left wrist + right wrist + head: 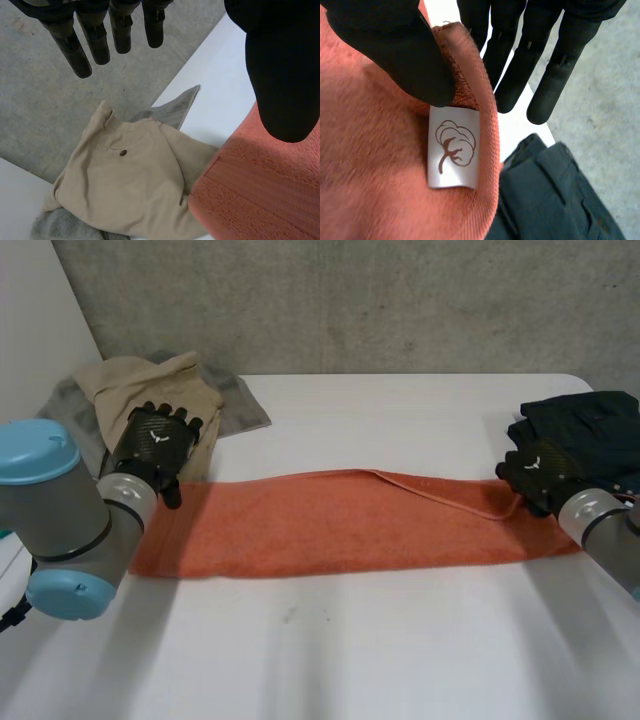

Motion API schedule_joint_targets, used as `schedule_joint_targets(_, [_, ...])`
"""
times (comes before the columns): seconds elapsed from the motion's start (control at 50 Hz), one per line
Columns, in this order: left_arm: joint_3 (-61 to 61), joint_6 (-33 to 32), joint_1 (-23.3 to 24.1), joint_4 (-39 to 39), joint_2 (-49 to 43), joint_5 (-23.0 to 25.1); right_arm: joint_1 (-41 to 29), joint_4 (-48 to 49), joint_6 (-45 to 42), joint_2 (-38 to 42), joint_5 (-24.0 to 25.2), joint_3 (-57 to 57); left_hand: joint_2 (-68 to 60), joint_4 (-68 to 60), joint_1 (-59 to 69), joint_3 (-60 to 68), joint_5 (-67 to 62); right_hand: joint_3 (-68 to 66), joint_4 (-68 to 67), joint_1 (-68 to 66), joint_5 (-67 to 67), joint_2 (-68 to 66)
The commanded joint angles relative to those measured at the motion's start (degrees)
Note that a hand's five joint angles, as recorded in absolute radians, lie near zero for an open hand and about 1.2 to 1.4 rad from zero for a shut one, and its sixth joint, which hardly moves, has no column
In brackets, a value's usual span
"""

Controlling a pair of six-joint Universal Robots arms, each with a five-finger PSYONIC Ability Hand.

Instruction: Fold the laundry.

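An orange towel (340, 520), folded into a long strip, lies across the white table (400, 640). My left hand (158, 445) hovers over the towel's far left corner. Its fingers (95, 40) are straight and its thumb (280, 65) stands apart above the towel (260, 190), holding nothing. My right hand (538, 472) is at the far right corner. There its thumb (390, 45) presses the towel's edge (380, 165), just above a white label (452, 147), against the fingers (550, 75) behind the edge.
Beige trousers (150, 385) (125, 185) lie on a grey cloth (240, 405) at the table's far left corner. A dark garment (590, 425) (550, 200) is heaped at the far right, beside my right hand. A concrete wall stands behind the table.
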State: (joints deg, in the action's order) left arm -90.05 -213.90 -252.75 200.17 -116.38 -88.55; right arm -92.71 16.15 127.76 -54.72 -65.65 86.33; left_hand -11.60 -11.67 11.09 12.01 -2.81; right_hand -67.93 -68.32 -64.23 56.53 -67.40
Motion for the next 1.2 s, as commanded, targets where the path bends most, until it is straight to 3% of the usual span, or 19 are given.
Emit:
schedule_joint_targets(0.02, [4.17,5.33,-0.37,0.04,-1.83,3.02,-4.75,-1.38,1.34,-6.86,-3.77,0.67,1.6,1.67,-1.09,-2.01,2.81,-12.07,-11.68,-15.77,13.47,-12.6])
schedule_joint_targets(0.2, [10.68,7.1,-0.99,-0.13,-7.72,11.29,-6.35,-10.09,12.24,-29.55,-1.94,-0.02,1.6,1.67,-1.09,-2.01,2.81,-12.07,-11.68,-15.77,13.47,-12.6])
schedule_joint_targets(0.32, [15.07,7.01,-0.81,-0.13,-12.9,12.61,-6.17,-10.18,20.58,-45.44,4.64,-0.46,1.6,1.67,-1.09,-2.01,2.81,-12.07,-11.68,-15.77,13.47,-12.6])
schedule_joint_targets(0.48, [20.0,6.92,-0.11,-0.75,-19.15,12.7,-4.51,-9.74,33.32,-54.08,9.31,-1.43,-2.64,-2.57,3.15,2.23,-1.43,-12.07,-11.68,-15.77,13.47,-12.6])
schedule_joint_targets(0.56, [20.09,7.1,-0.11,-1.36,-19.85,12.79,0.4,-8.77,35.98,-54.35,10.45,-0.73,-38.9,-38.83,39.41,38.49,-37.69,-12.07,-11.68,-15.77,13.47,-12.6])
schedule_joint_targets(0.58, [19.91,7.01,0.07,-1.8,-19.77,12.7,1.2,-8.77,36.07,-54.35,10.55,-0.55,-57.8,-57.73,58.31,57.39,-56.59,-12.07,-11.68,-15.77,13.47,-12.6])
schedule_joint_targets(0.6, [19.74,7.01,0.07,-2.15,-19.59,12.7,2.17,-8.68,36.42,-54.35,10.72,-0.47,-68.29,-68.22,68.8,67.88,-67.08,-12.07,-11.68,-15.77,13.47,-12.6])
schedule_joint_targets(0.72, [18.07,7.01,-0.28,-4.44,-16.17,11.56,10.25,-8.6,36.77,-50.24,11.77,0.15,-68.4,-68.33,68.91,67.99,-67.19,-12.07,-11.68,-15.77,13.47,-12.6])
schedule_joint_targets(0.92, [4.54,7.36,-3.62,-4.96,10.89,10.15,8.69,-13.6,30.46,-36.69,9.23,-0.99,-68.4,-68.33,68.91,67.99,-67.19,-12.07,-11.68,-15.77,13.47,-12.6])
schedule_joint_targets(1.0, [-1.96,7.36,-4.32,-4.96,19.24,10.24,5.09,-19.22,22.37,-32.83,3.97,-2.13,-68.4,-68.33,68.91,67.99,-67.19,-12.07,-11.68,-15.77,13.47,-12.6])
schedule_joint_targets(1.08, [-7.59,7.01,-5.21,-7.59,24.0,10.06,2.18,-25.11,15.25,-29.13,-4.99,-3.36,-68.4,-68.33,68.91,67.99,-67.19,-12.07,-11.68,-15.77,13.47,-12.6])
schedule_joint_targets(1.2, [-11.2,3.34,-5.82,-19.79,25.51,9.98,-1.24,-30.74,7.78,-23.16,-15.02,-4.07,-68.4,-68.33,68.91,67.99,-67.19,-12.07,-11.68,-15.77,13.47,-12.6])
